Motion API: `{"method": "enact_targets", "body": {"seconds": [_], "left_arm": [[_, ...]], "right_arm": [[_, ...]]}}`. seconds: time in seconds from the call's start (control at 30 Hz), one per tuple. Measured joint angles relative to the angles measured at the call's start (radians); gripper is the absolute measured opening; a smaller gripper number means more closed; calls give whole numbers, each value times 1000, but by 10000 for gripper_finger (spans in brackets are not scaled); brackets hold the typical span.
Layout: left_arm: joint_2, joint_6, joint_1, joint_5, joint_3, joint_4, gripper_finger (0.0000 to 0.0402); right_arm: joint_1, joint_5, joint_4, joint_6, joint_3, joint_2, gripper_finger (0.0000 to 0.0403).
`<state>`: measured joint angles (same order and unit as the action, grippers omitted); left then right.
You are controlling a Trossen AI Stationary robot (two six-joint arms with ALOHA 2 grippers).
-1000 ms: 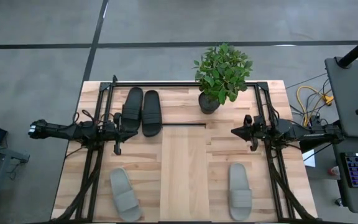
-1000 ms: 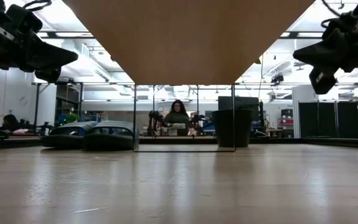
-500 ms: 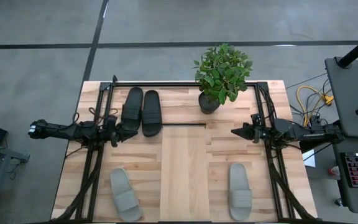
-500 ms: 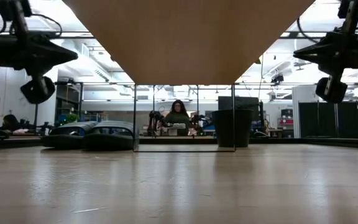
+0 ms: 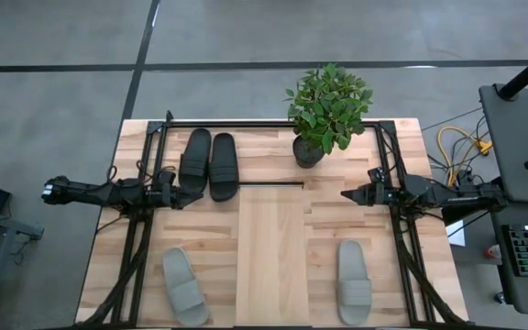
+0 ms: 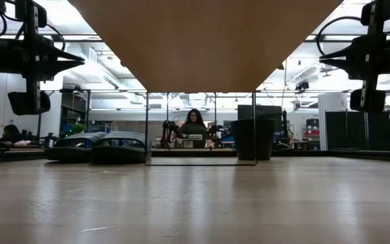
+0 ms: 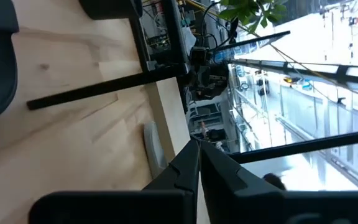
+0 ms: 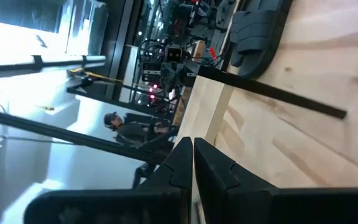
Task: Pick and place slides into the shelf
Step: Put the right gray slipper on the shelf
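Slides, four: matte black pair (image 5: 209,163) at table's far left, pale grey singles (image 5: 183,285) (image 5: 353,280) near front. Pale wooden plank shelf (image 5: 271,252) central, bare. Left gripper (image 5: 193,194), right gripper (image 5: 346,194) closed, empty. Step: none picked; next, open and descend.

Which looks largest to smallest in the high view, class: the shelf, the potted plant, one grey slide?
1. The shelf, clearly the largest.
2. The potted plant; its foliage spreads wide.
3. The left grey slide, smallest; the right grey slide looks about alike.
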<state>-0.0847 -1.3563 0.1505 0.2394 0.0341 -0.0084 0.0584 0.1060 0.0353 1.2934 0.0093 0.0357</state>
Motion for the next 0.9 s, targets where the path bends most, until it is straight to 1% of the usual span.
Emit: {"method": "enact_targets", "body": {"seconds": [0.23, 0.37, 0.5, 0.6, 0.7, 0.8, 0.9], "left_arm": [[0, 0, 0, 3, 0, 0, 0], [0, 0, 0, 35, 0, 14, 0], [0, 0, 0, 73, 0, 89, 0], [0, 9, 0, 93, 0, 179, 0], [0, 70, 0, 99, 0, 277, 0], [0, 117, 0, 112, 0, 375, 0], [-11, 116, 0, 158, 23, 375, 0]], "right_arm": [[0, 3, 0, 116, 0, 0, 9], [0, 16, 1, 174, 0, 0, 9], [0, 30, 8, 212, 0, 0, 9], [0, 34, 21, 235, 0, 0, 9], [0, 52, 87, 225, 0, 0, 9], [0, 83, 192, 193, 0, 0, 9], [0, 115, 281, 160, 4, 0, 9]]}}
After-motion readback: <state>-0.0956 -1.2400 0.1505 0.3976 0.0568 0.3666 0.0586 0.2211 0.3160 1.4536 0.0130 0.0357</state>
